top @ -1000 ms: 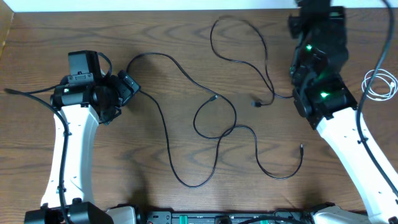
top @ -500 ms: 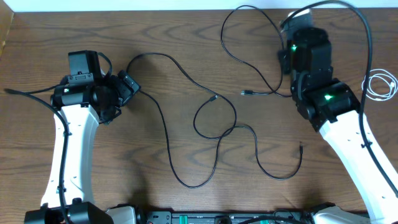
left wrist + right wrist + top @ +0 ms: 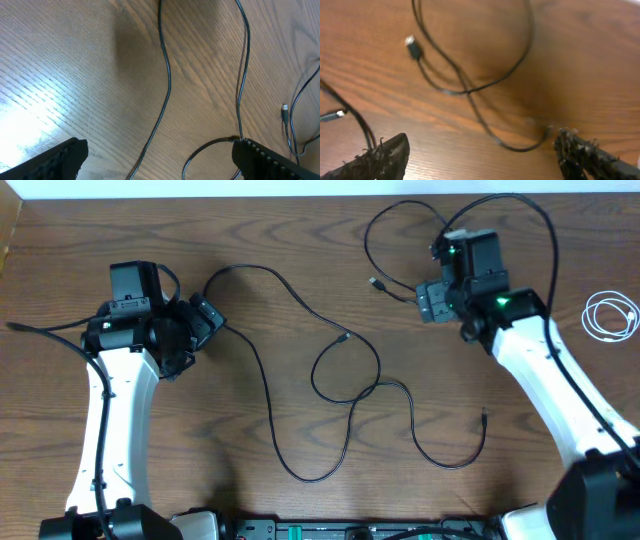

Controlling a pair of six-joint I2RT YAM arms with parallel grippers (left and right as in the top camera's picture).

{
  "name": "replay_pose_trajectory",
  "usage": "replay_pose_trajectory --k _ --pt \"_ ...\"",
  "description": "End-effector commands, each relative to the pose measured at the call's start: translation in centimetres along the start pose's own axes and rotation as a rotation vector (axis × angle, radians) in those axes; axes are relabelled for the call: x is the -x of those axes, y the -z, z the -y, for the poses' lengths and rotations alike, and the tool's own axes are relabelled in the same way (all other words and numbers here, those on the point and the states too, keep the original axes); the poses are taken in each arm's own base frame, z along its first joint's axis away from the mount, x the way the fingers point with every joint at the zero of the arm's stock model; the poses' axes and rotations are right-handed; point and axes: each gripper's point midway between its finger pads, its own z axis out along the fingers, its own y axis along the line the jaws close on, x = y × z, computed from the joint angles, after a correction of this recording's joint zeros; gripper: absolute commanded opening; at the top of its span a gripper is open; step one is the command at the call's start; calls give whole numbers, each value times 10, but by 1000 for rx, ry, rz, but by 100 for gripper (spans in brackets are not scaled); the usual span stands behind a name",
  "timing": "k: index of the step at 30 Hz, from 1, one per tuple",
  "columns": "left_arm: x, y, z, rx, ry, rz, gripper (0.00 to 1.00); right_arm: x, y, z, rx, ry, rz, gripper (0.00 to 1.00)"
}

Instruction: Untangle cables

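Shifted down and left since a second ago, the right gripper (image 3: 432, 302) now stands with its jaws spread wide and empty. One black cable (image 3: 468, 92) lies loose under it in the upper right — light, limp and thin, likely best pinched near a plug end. The longer black cable (image 3: 378, 383) loops across the middle, the white cord (image 3: 592, 320) sits coiled at the right edge, and the left gripper (image 3: 205, 320) hangs wide open holding nothing — the smooth wooden table (image 3: 200, 440) leaves room to drag cords apart.
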Motion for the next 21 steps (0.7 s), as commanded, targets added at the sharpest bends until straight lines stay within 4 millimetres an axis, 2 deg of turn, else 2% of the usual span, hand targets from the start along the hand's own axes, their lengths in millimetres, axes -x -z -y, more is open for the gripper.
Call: replay_pose_trajectory --k 1,5,8,12,13,15,17,21 --pt "1 0 0 1 7 -1 98 -11 -17 -11 47 -77 -53 90" --pt "1 0 0 1 7 -1 98 -26 -39 -15 41 -157 -115 90" --pt "1 0 0 1 8 -1 98 -32 -54 -17 40 -159 -136 95" --pt "1 0 0 1 8 -1 98 -37 -75 -21 47 -59 -142 96" --pt "1 0 0 1 8 -1 98 -37 -78 -21 50 -21 -142 94" --pt "1 0 0 1 8 -1 98 -37 -79 -21 53 31 -138 80" --pt "1 0 0 1 8 -1 98 -31 -78 -21 54 57 -115 85" --pt "1 0 0 1 7 -1 98 -23 -79 -21 59 234 -76 80"
